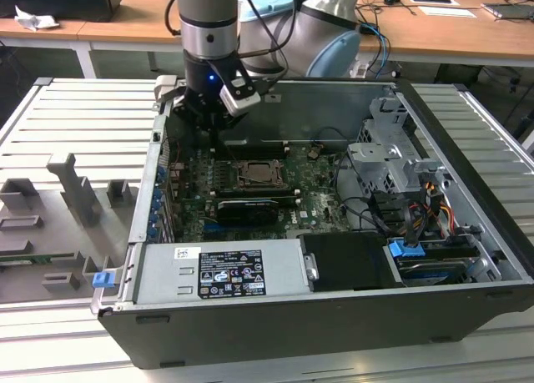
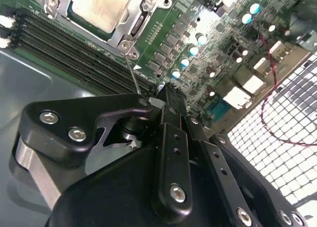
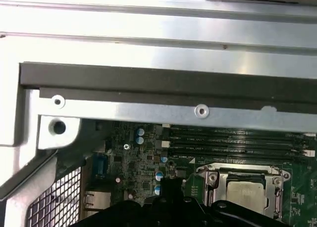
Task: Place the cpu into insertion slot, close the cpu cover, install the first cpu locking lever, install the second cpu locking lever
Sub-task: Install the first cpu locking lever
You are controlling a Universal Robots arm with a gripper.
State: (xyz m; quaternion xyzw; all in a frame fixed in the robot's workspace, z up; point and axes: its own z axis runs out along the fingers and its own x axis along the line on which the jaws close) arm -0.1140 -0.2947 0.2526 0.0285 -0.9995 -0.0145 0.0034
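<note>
1 cpu (image 2: 101,9) sits under cpu cover (image 2: 130,30) (end effector (image 2: 166,92) nearby).

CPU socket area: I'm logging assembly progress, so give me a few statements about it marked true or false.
1. The cpu lies seated on the motherboard, its metal face showing. True.
2. The gripper holds the cpu. False: the cpu lies on the board, apart from the gripper.
3. The cpu cover lies flat around the cpu. True.
4. The computer case has its side panel on. False: it is open, with the board exposed.
5. The gripper hangs over the drive cage. False: it is above the board, to the exterior view's left of the cpu.
</note>
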